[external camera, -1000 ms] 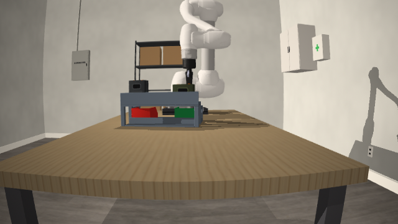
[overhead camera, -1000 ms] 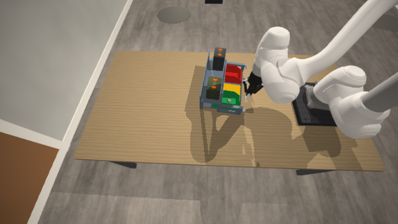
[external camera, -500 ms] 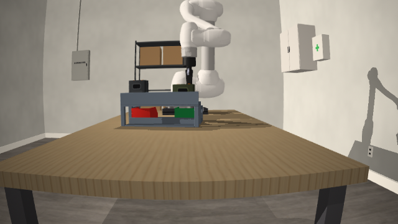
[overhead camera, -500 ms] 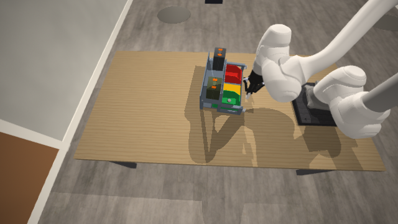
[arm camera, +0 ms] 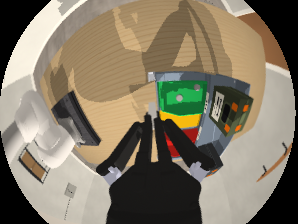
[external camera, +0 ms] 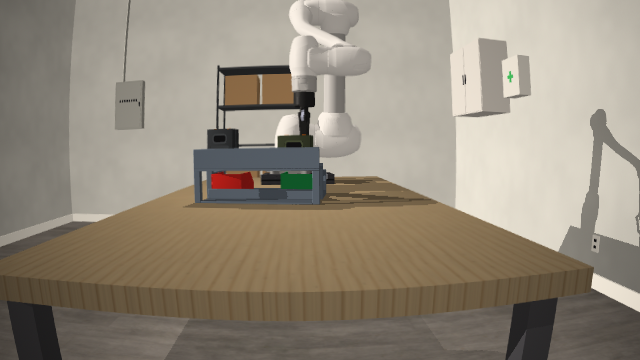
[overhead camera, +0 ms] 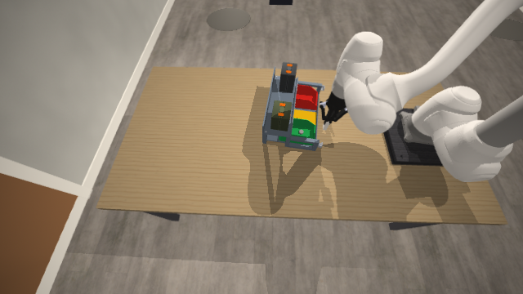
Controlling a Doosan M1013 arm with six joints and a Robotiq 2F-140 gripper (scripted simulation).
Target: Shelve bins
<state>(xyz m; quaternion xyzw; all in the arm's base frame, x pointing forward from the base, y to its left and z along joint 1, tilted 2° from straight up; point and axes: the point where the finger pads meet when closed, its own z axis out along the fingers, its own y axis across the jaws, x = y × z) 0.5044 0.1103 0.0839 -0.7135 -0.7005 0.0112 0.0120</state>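
Note:
The grey shelf (overhead camera: 291, 112) stands in the middle of the table and also shows in the exterior view (external camera: 257, 175). A red bin (overhead camera: 306, 95) and a green bin (overhead camera: 304, 127) sit on its lower level, with a yellow patch (overhead camera: 305, 117) between them. The green bin holds two small grey parts (overhead camera: 301, 131). From the far side I see the red bin (external camera: 231, 180) and the green bin (external camera: 296, 181) under the top board. My gripper (overhead camera: 326, 123) is shut and empty, just beside the shelf next to the yellow patch. In the wrist view its fingers (arm camera: 152, 119) point down beside the green bin (arm camera: 184, 100).
A black box (overhead camera: 288, 77) and an olive box (overhead camera: 281, 114), both with orange parts, stand on the shelf's top board. My black base plate (overhead camera: 413, 143) lies at the table's right. A rack with cardboard boxes (external camera: 255, 90) stands behind the table.

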